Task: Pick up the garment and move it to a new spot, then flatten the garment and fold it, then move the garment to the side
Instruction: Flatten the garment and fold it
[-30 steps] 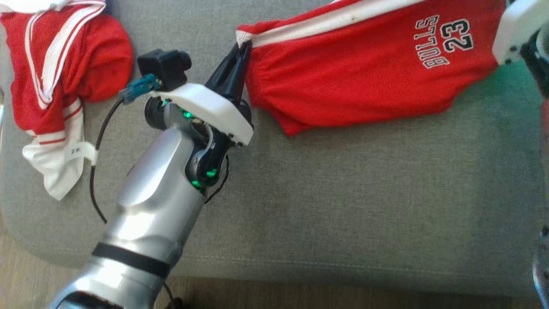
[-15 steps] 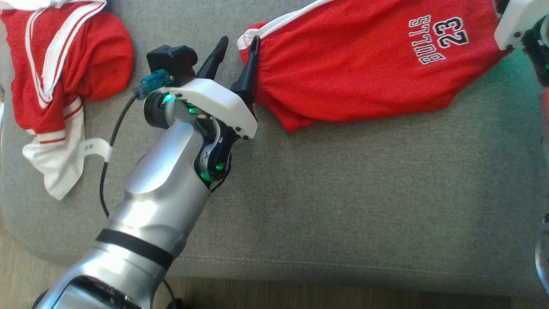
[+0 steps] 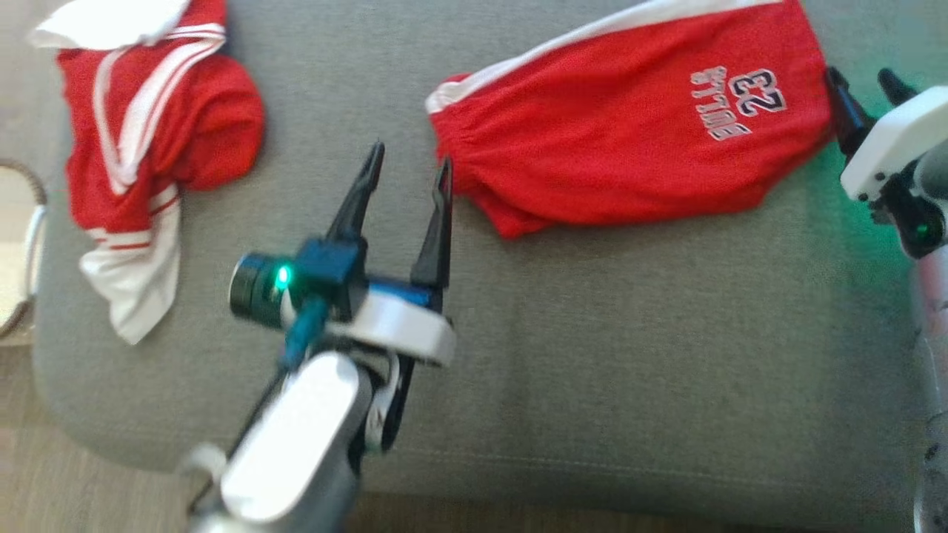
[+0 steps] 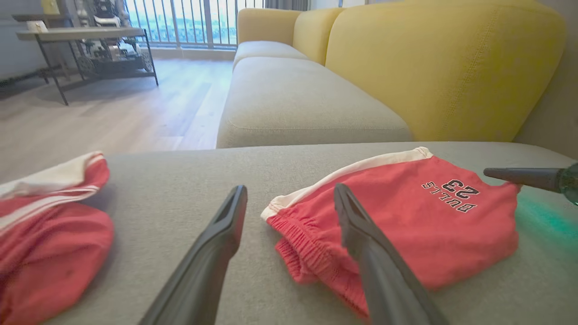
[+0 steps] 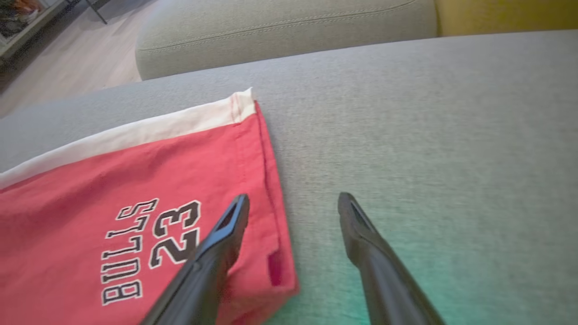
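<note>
A broad grey woven-fabric seat cushion [image 3: 592, 355] is filling most of the head view. In the left wrist view a mustard-yellow padded backrest [image 4: 442, 67] is rising behind it, with a pale wooden floor [image 4: 113, 113] stretching off to one side.

The red mesh shorts with a white side stripe [image 3: 615, 148] are lying flat on the far half of the cushion, towards the robot's right. Their gathered waistband end is pointing left and their hem end is pointing right. A second red-and-white garment [image 3: 148, 133] is lying crumpled at the cushion's far left, well apart from the shorts.

The left gripper [image 3: 411, 157] is hovering on its silver arm near the middle of the cushion with its two long dark fingers spread wide and nothing between them. Its right-hand finger is sitting just beside the waistband end; whether it is touching the cloth cannot be told. In its own wrist view that finger is crossing in front of the shorts [image 4: 406, 225].

The right gripper [image 3: 858, 74] is sitting at the hem end, fingers likewise parted and clamping nothing. In the right wrist view [image 5: 293, 197] one finger is hanging over the hem corner and the other over bare cushion.

The black-and-white "BULLS 23" print [image 5: 149, 243] is showing face up near that hem.
</note>
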{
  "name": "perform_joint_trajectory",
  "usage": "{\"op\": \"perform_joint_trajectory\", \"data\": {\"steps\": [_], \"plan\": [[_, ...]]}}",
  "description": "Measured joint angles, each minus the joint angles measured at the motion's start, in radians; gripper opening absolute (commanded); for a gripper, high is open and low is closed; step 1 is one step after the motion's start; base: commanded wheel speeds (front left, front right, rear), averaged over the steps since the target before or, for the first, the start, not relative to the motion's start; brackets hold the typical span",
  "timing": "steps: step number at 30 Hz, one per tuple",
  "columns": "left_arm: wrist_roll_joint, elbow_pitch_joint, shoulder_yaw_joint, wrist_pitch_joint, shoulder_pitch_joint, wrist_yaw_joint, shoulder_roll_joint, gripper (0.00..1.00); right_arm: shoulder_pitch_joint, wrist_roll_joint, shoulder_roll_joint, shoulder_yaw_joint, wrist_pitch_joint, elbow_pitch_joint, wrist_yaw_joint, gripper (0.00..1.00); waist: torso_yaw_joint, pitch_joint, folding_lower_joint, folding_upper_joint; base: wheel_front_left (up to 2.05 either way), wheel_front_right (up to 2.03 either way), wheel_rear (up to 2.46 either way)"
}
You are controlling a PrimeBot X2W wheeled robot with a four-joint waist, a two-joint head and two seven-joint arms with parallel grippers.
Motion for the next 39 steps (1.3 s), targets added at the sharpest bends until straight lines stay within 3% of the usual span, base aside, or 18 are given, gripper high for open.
{"op": "perform_joint_trajectory", "data": {"steps": [5,11,12,13,14,16,28,39], "plan": [[0.045,-0.088,0.004,-0.002,0.102,0.018,0.005,1.0,0.001,-0.01,-0.002,-0.012,0.006,0.058,0.0,1.0,0.042,-0.014,0.0,0.0,0.0,0.0,0.0],[0.069,-0.128,0.02,-0.002,0.2,0.018,0.004,1.0,0.004,-0.105,-0.021,-0.041,0.009,0.146,0.0,1.0,0.095,-0.031,0.0,0.0,0.0,0.0,0.0],[0.072,-0.132,0.026,-0.002,0.206,0.018,0.003,1.0,0.0,-0.117,-0.022,-0.049,0.012,0.159,0.0,0.93,0.1,-0.035,0.0,0.0,0.0,0.0,0.0],[0.074,-0.136,0.034,-0.002,0.211,0.018,0.003,1.0,-0.006,-0.127,-0.021,-0.056,0.017,0.172,0.0,0.78,0.104,-0.039,0.0,0.0,0.0,0.0,0.0],[0.074,-0.139,0.038,-0.002,0.213,0.016,0.003,1.0,-0.011,-0.137,-0.021,-0.065,0.021,0.186,0.0,0.45,0.106,-0.042,0.0,0.0,0.0,0.0,0.0],[0.074,-0.142,0.046,-0.002,0.219,0.013,0.002,1.0,-0.023,-0.153,-0.016,-0.076,0.034,0.21,0.0,0.0,0.109,-0.049,0.0,0.0,0.0,0.0,0.0],[0.084,-0.147,0.105,-0.002,0.271,0.002,0.004,1.0,-0.025,-0.154,0.026,-0.103,-0.012,0.268,0.0,0.0,0.037,-0.099,0.0001,0.0,0.0,0.0,0.0],[0.091,-0.168,0.128,-0.002,0.3,-0.016,0.012,1.0,-0.021,-0.204,-0.067,-0.133,-0.008,0.211,0.0,0.0,-0.102,-0.133,0.0001,0.0,0.0,0.0,0.0]]}}
